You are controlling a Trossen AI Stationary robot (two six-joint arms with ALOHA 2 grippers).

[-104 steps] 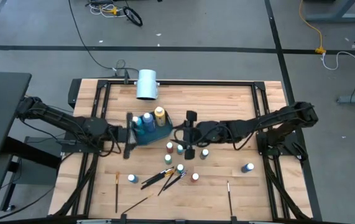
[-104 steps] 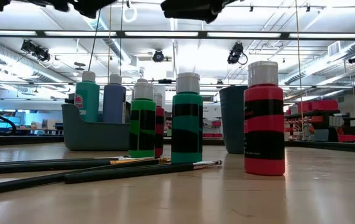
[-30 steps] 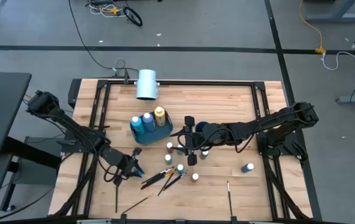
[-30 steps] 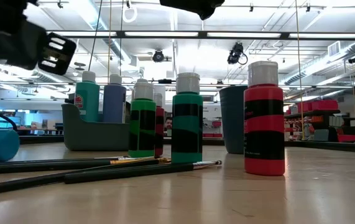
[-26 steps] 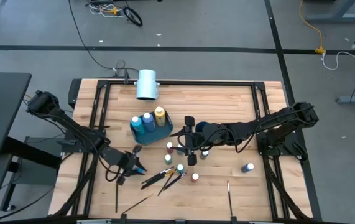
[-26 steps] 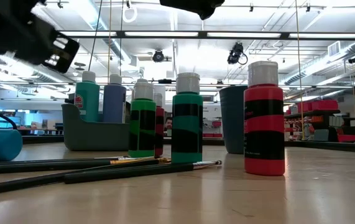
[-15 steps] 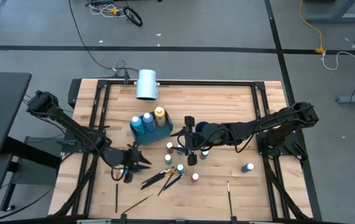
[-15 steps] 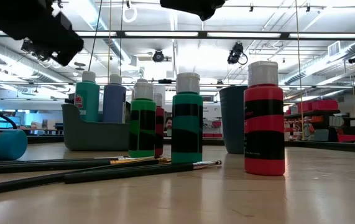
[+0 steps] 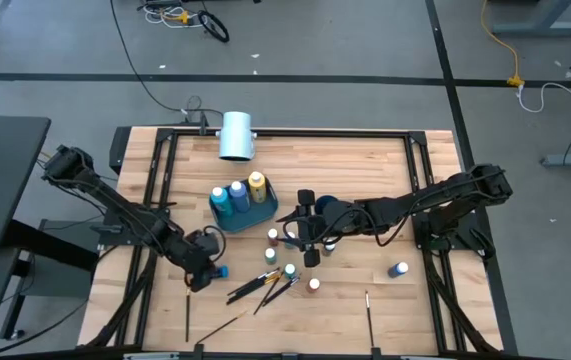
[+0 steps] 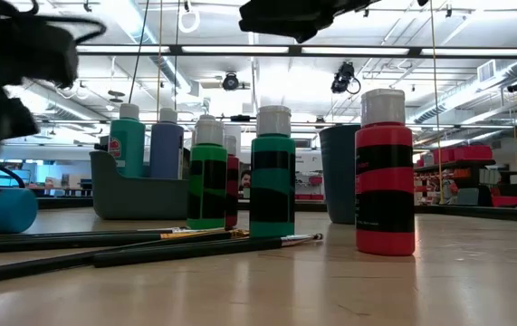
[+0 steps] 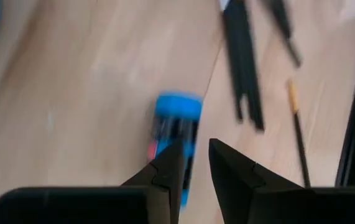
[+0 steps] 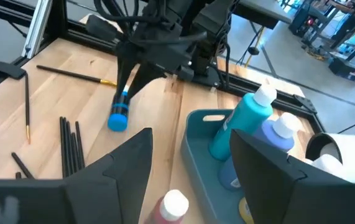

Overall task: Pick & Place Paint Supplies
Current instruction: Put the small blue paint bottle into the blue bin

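A blue paint bottle (image 11: 176, 132) lies on its side on the wood near the table's left front (image 9: 219, 271). My left gripper (image 11: 194, 152) hangs over it, pointing steeply down. Its fingers stand a narrow gap apart with nothing between them. My right gripper (image 9: 308, 228) hovers open above the standing bottles right of the blue-grey bin (image 9: 242, 203). A white-capped red bottle (image 12: 174, 208) shows below its fingers. The bin holds teal (image 12: 245, 121), blue and yellow bottles. Dark paintbrushes (image 9: 265, 285) lie on the table in front.
A large white cylinder (image 9: 237, 135) lies at the far edge. Standing bottles include red (image 10: 385, 186), green (image 10: 272, 186) and a blue one (image 9: 399, 270) at the right. Single brushes lie near the front edge (image 9: 187, 310) (image 9: 367, 315). Black frame rails line the table's sides.
My left gripper has rolled about its own axis and tipped over the lying blue bottle, moving down and across to it. The bottle has gone from standing to lying on the table. My right gripper has kept still.
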